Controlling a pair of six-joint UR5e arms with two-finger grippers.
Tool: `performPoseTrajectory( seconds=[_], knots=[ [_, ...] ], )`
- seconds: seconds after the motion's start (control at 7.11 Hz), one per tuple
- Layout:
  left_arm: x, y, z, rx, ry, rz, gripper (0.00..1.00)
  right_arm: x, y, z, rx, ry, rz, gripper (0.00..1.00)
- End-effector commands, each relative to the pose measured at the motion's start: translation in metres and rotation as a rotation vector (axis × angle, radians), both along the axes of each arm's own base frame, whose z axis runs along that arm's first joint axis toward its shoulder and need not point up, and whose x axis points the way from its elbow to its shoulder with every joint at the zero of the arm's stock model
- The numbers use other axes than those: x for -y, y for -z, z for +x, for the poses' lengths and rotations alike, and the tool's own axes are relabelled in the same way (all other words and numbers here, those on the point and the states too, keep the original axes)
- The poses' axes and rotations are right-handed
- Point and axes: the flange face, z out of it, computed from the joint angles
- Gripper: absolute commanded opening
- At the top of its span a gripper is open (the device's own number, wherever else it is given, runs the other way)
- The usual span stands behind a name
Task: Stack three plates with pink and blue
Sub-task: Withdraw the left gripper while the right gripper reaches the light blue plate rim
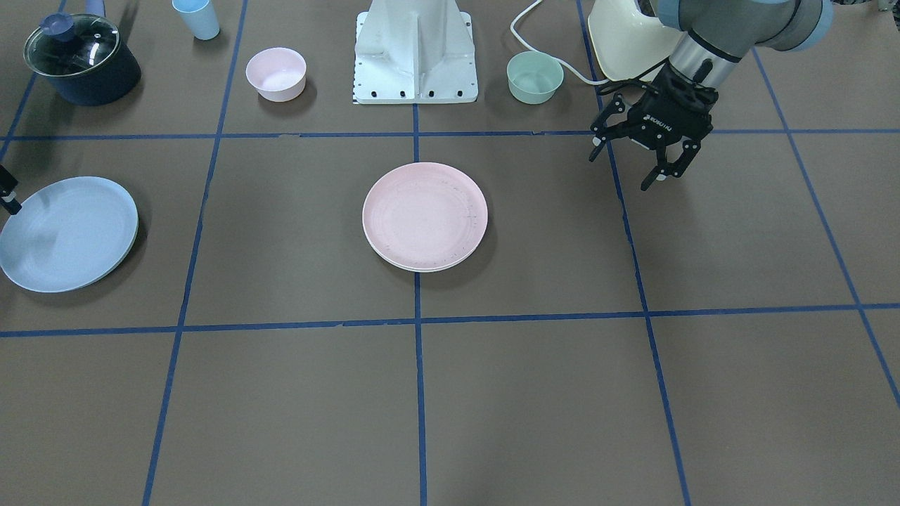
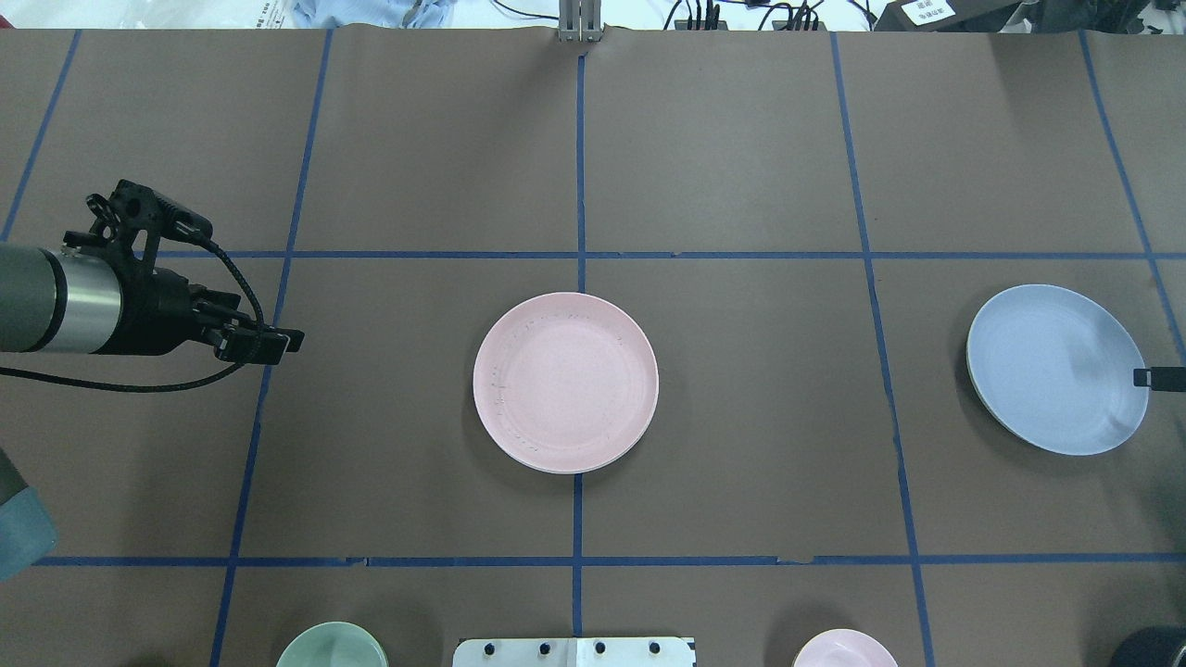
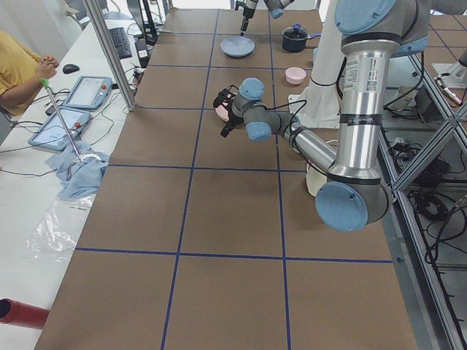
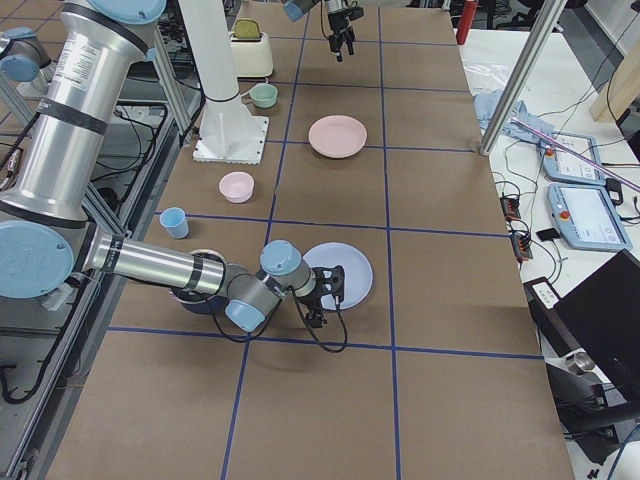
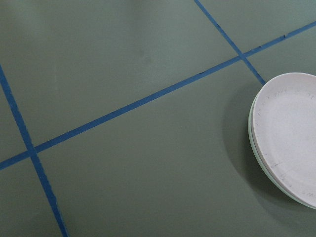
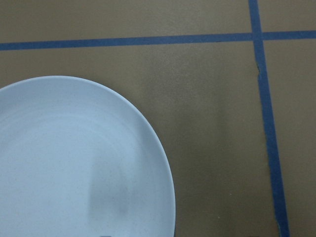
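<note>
The pale pink plate (image 1: pixel 424 213) lies at the table's middle on the cream plate, whose rim (image 1: pixel 422 268) shows under it. The stack also shows in the overhead view (image 2: pixel 565 394) and at the right of the left wrist view (image 5: pixel 291 133). The light blue plate (image 1: pixel 67 232) lies alone at the robot's right end (image 2: pixel 1056 368). My left gripper (image 1: pixel 624 169) is open and empty, above bare table well to the left of the stack (image 2: pixel 269 341). My right gripper (image 4: pixel 327 296) looks open at the blue plate's outer rim, with one finger (image 2: pixel 1158 377) over that rim. The right wrist view shows the blue plate (image 6: pixel 74 163) close below.
Along the robot's side stand a dark pot with a glass lid (image 1: pixel 81 60), a light blue cup (image 1: pixel 197 17), a small pink bowl (image 1: pixel 275 74), the white robot base (image 1: pixel 416 56), a mint bowl (image 1: pixel 534 77) and a cream toaster (image 1: pixel 626 39).
</note>
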Motion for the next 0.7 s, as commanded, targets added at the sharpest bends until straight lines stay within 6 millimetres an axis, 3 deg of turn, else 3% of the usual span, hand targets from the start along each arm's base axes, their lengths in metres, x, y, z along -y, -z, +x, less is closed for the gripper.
performPoseTrajectory(
  seconds=[0.0,0.14,0.28,0.42,0.56],
  knots=[
    [0.000,0.001,-0.001,-0.003,0.000,0.000,1.00,-0.004,-0.013,-0.010,-0.024,0.015,-0.012,0.47],
    [0.001,0.001,-0.001,-0.002,0.001,0.001,1.00,-0.004,-0.014,-0.010,-0.024,0.014,-0.014,0.38],
    [0.000,0.002,-0.001,-0.005,0.000,0.001,1.00,-0.003,-0.013,-0.011,-0.021,0.015,-0.015,0.16],
    [0.000,0.002,-0.002,-0.005,-0.001,0.002,1.00,0.001,-0.010,-0.013,-0.015,0.015,-0.006,0.00],
    [0.000,0.001,-0.002,-0.004,-0.001,0.001,1.00,0.011,-0.001,-0.021,0.000,0.015,0.013,0.00]
  ],
)
